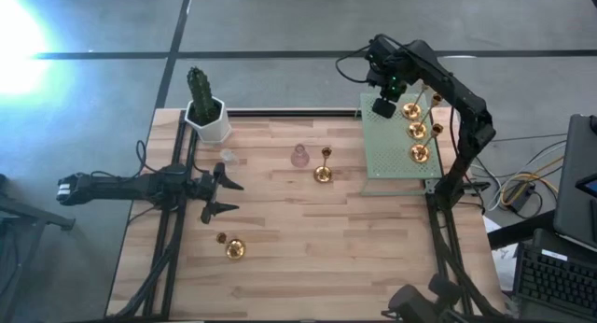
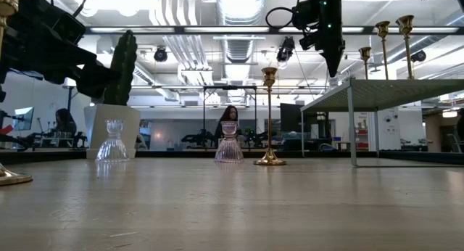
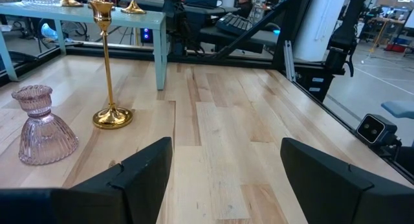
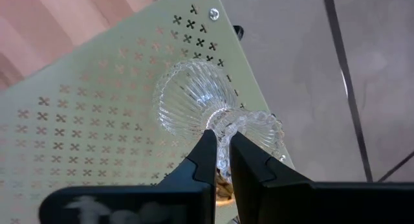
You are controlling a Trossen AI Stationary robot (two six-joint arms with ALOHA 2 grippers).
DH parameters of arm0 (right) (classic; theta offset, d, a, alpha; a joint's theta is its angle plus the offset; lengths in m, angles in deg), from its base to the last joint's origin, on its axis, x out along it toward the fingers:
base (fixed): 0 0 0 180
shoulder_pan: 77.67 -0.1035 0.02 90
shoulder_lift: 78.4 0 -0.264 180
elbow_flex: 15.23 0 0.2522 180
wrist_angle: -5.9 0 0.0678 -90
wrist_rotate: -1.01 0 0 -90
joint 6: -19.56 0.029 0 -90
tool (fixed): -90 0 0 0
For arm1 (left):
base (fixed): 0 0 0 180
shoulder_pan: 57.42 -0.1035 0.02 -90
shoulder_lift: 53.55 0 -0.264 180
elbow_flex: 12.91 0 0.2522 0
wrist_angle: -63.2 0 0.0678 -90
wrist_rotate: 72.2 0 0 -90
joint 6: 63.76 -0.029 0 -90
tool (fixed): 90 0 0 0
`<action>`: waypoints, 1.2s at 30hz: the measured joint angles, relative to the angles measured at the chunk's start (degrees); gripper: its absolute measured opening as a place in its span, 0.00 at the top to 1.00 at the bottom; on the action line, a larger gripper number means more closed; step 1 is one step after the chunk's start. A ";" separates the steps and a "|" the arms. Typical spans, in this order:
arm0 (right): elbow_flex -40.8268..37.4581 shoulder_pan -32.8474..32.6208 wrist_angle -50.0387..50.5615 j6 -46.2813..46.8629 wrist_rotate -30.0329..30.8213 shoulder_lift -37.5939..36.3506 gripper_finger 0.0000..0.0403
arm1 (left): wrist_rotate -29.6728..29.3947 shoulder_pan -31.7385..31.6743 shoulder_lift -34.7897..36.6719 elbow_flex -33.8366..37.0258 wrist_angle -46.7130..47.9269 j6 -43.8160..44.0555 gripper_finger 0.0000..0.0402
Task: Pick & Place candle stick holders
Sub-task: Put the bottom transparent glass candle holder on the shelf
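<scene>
Right wrist view: right gripper (image 4: pixel 220 149) is pinching a clear glass holder (image 4: pixel 200 101) shut-jawed, hanging upright over the perforated shelf (image 4: pixel 90 140); left gripper (image 3: pixel 226 169) is idling wide open, empty.

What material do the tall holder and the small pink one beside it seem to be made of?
The tall holder looks like polished metal with a gold finish: it reflects light brightly. The pink holder seems to be ribbed tinted glass, because the table shows through it, though clear plastic cannot be excluded.
</scene>
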 joint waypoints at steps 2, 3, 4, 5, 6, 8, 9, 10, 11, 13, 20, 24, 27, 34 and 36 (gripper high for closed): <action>0.00 0.02 0.00 0.22 0.06 0.00 0.96 | 0.00 0.00 0.01 -0.02 0.00 -0.01 0.27; 0.00 0.02 0.00 0.34 0.06 0.00 0.96 | 0.00 0.00 0.01 0.00 -0.02 -0.01 0.27; 0.00 0.02 0.00 0.38 0.06 0.00 0.96 | 0.00 0.00 0.01 0.00 0.01 0.01 0.27; 0.00 0.02 0.00 0.41 0.06 0.00 0.96 | 0.00 0.00 -0.01 0.00 0.01 0.00 0.27; 0.00 0.02 0.00 0.49 0.06 0.00 0.96 | 0.00 0.00 0.00 0.00 -0.02 0.01 0.27; 0.00 0.00 0.05 0.78 0.06 0.00 0.96 | 0.00 0.00 -0.01 0.00 0.01 -0.01 0.27; 0.00 0.01 0.10 0.90 0.04 0.00 0.96 | 0.00 0.00 -0.01 0.00 0.01 0.01 0.27; 0.00 0.02 0.21 1.10 0.04 0.00 0.96 | 0.00 0.00 -0.01 -0.02 0.01 0.01 0.27; 0.00 0.02 0.39 1.26 0.04 0.00 0.96 | 0.00 0.00 0.00 -0.01 0.01 -0.01 0.27; 0.00 0.02 1.14 1.45 0.04 0.00 0.96 | 0.00 0.00 0.00 0.00 0.00 0.00 0.27; -0.02 0.02 1.83 1.41 0.04 0.00 0.94 | 0.00 0.00 0.01 0.00 0.01 0.01 0.27; -0.02 0.02 1.79 1.43 0.04 0.00 0.93 | 0.00 0.00 -0.01 0.00 0.00 -0.01 0.27; -0.02 -0.02 1.78 1.74 0.02 0.00 0.93 | 0.00 0.00 -0.01 -0.02 0.01 -0.01 0.27; -0.02 -0.02 1.73 2.71 -0.07 0.00 0.86 | 0.00 0.00 0.01 -0.01 0.01 -0.01 0.27; -0.02 -0.02 1.71 2.94 -0.02 0.00 0.82 | 0.00 0.00 -0.01 -0.02 0.00 0.01 0.27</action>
